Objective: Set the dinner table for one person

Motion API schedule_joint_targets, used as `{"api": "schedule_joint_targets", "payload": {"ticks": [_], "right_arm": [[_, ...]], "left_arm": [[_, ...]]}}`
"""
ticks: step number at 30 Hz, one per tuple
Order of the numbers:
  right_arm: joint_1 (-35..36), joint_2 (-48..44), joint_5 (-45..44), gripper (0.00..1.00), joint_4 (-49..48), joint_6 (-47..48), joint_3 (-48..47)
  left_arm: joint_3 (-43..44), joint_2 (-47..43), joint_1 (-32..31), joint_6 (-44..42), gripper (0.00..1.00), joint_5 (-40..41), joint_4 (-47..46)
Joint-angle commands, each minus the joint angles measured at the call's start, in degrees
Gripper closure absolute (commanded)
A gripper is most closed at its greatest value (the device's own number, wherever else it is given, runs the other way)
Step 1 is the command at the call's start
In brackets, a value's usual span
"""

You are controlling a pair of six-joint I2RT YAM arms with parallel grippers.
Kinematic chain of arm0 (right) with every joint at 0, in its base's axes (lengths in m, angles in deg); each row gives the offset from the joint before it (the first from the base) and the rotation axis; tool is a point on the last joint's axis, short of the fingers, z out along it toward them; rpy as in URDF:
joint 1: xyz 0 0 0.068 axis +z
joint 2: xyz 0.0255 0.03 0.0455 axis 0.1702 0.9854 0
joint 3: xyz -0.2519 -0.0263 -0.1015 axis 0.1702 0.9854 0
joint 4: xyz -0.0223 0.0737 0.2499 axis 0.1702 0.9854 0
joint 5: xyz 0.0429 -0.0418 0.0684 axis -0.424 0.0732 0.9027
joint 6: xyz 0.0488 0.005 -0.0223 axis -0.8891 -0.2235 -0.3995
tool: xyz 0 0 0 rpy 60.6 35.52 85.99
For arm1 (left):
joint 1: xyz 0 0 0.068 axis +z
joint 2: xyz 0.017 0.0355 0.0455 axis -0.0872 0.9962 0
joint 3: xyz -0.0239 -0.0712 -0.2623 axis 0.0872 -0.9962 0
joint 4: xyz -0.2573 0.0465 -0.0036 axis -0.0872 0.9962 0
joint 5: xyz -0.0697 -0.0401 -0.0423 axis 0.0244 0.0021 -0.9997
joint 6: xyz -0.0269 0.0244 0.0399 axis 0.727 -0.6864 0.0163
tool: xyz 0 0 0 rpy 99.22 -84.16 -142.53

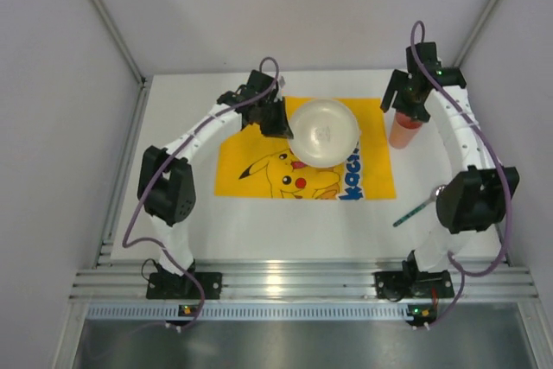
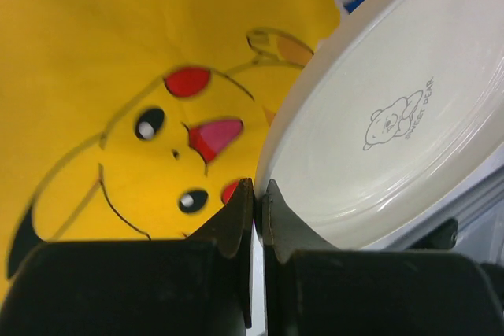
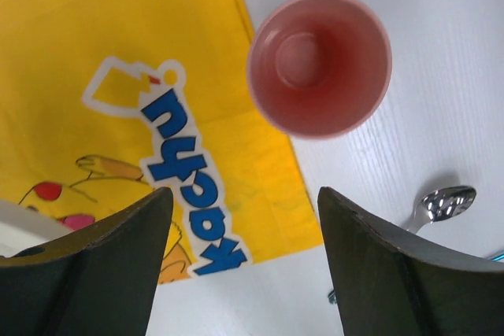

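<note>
A white bowl (image 1: 322, 133) with a small bear print hangs over the yellow cartoon cloth (image 1: 259, 179) on the white dinner table (image 1: 181, 110). My left gripper (image 1: 281, 123) is shut on the bowl's left rim. In the left wrist view the fingers (image 2: 236, 218) pinch the bowl (image 2: 394, 116) at its rim, above the cloth (image 2: 94, 53). My right gripper (image 1: 410, 110) is open and empty above a pink cup (image 1: 404, 131), which stands upright just off the cloth's right edge. In the right wrist view the cup (image 3: 319, 64) lies beyond the open gripper (image 3: 244, 194).
A metal spoon with a green handle (image 1: 422, 206) lies on the table at the right, near the right arm's elbow; its bowl shows in the right wrist view (image 3: 445, 204). Grey walls enclose the table on three sides.
</note>
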Motion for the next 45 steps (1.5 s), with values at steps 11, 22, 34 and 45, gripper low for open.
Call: {"api": "schedule_joint_targets", "payload": {"ticks": [11, 22, 34, 45], "right_arm": [[-2.9, 31.6, -0.3, 0.36, 6.2, -1.4, -27.7], [-2.3, 31.9, -4.5, 1.0, 7.5, 0.7, -27.0], [3.9, 29.8, -3.2, 1.0, 9.0, -0.6, -40.7], [7.9, 42.2, -1.9, 1.0, 0.3, -3.3, -47.0]], "left_arm": [[12.3, 20.6, 6.9, -6.3, 0.47, -8.6, 1.8], [7.9, 18.1, 10.8, -7.7, 0.15, -8.6, 2.6], [18.9, 23.7, 11.7, -7.1, 0.34, -9.8, 5.3], [19.1, 23.2, 11.8, -7.7, 0.35, -9.1, 6.3]]}}
